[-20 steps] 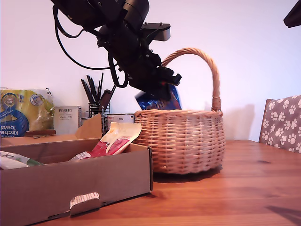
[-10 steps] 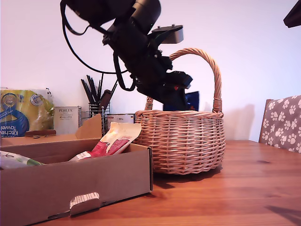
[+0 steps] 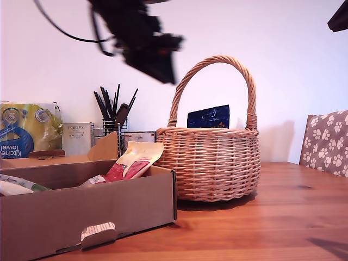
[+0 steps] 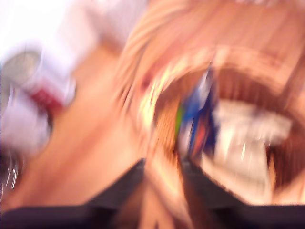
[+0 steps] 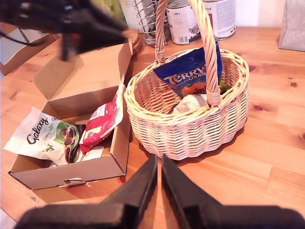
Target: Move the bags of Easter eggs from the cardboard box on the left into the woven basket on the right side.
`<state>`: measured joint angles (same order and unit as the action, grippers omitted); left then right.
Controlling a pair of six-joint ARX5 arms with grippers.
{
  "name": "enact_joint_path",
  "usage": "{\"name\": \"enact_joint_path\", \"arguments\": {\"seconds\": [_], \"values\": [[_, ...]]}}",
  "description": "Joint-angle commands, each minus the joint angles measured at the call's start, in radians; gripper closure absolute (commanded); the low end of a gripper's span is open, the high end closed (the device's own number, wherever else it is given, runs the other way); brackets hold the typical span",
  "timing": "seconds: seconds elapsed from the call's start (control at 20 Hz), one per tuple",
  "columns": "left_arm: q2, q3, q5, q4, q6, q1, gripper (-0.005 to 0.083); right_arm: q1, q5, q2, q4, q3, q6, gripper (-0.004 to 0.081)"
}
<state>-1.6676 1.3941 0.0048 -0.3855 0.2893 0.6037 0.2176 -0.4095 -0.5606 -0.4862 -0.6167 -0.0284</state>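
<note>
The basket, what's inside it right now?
Inside the woven basket a blue bag with an orange on it leans up against the handle. A pale crinkly bag lies beneath it. The basket's floor under them is covered, so anything else there stays hidden.

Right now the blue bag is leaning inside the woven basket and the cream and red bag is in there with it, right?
Not quite. The blue bag does lean inside the woven basket, but the second wrist view shows the cream and red bag in the cardboard box.

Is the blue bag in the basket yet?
In: the blue bag stands propped inside the woven basket, no pincer touching it.
</note>
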Motion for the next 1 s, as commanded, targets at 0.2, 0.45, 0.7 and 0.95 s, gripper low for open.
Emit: {"name": "enact_joint_path", "arguments": {"seconds": [0.2,0.45,0.7,0.95], "values": [[0.118,-0.153,0.079,-0.028,-0.039,-0.062,0.0795,0.005,-0.003,0.000,0.010,0.014,0.002,0.0783],[0.293,-0.445,0.117,0.098,-0.082,-0.100,0.0795,0.005,-0.003,0.000,0.008,0.014,0.002,0.0783],[0.414,-0.571,0.177,0.050,-0.077,-0.097,0.0795,0.005,-0.003,0.000,0.006,0.014,0.002,0.0783],[0.445,-0.569,0.147,-0.151,-0.243,-0.145,0.0754,0.005,-0.003,0.000,0.006,0.014,0.002,0.0783]]}}
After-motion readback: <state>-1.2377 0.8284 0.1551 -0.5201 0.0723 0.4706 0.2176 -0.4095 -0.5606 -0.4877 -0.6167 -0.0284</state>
